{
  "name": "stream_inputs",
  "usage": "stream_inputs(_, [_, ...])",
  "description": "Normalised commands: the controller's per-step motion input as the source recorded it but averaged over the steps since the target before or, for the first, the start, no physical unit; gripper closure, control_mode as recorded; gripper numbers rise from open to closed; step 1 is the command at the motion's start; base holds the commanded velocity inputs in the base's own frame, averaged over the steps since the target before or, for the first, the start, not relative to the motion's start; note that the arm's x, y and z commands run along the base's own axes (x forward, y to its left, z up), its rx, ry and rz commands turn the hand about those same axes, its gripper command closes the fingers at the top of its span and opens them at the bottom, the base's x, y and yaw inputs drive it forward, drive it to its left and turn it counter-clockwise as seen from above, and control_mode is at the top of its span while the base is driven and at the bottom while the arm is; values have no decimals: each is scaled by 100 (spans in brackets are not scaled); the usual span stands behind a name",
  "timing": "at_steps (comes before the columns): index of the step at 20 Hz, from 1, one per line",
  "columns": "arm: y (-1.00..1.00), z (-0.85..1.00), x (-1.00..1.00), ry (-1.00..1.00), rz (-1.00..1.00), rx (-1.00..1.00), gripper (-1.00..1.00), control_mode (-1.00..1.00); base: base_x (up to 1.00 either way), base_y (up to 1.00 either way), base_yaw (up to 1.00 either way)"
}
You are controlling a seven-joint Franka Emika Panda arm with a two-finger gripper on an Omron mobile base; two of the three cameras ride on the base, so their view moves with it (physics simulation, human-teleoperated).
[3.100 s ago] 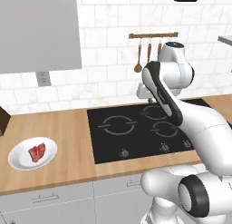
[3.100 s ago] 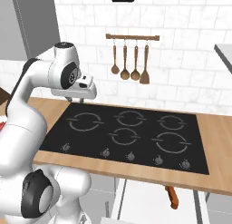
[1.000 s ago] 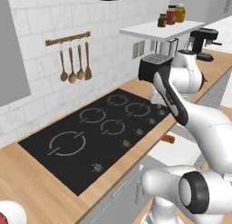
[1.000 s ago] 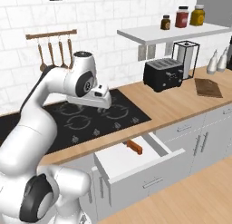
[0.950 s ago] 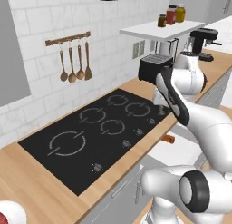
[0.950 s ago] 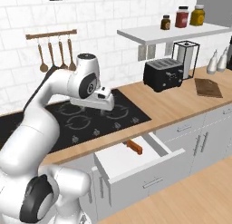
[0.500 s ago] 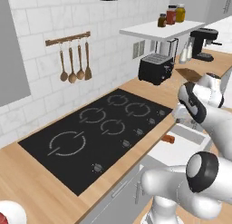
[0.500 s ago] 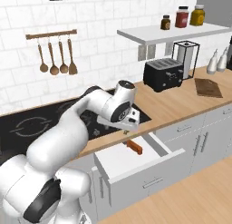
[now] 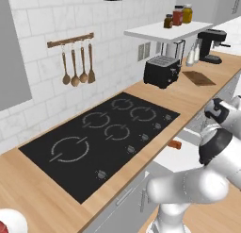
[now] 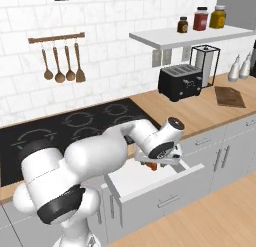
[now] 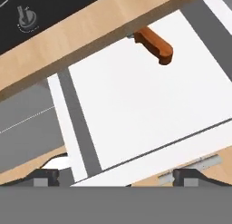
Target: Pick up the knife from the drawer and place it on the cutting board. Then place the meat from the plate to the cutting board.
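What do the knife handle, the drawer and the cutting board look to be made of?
The knife handle looks like smooth orange-brown wood with a slight sheen; its blade is hidden under the counter edge. The drawer looks like matte white painted panel, flat and grainless. The cutting board looks like dark brown matte wood.

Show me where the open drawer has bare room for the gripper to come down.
The drawer floor is bare from its front wall back to the knife, which lies at the rear under the counter edge; that back strip is the tight spot.
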Motion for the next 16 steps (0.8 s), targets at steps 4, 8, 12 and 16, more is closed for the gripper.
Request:
stream_inputs(4, [-71, -52, 22, -3, 27, 0, -100, -100, 0, 0, 0])
stream_inputs(8, [-14, -33, 25, -10, 21, 0, -100, -100, 0, 0, 0])
stream_inputs(12, [7, -22, 21, -6, 3, 0, -100, -100, 0, 0, 0])
stream_inputs(16, [3, -40, 24, -5, 4, -3, -100, -100, 0, 0, 0])
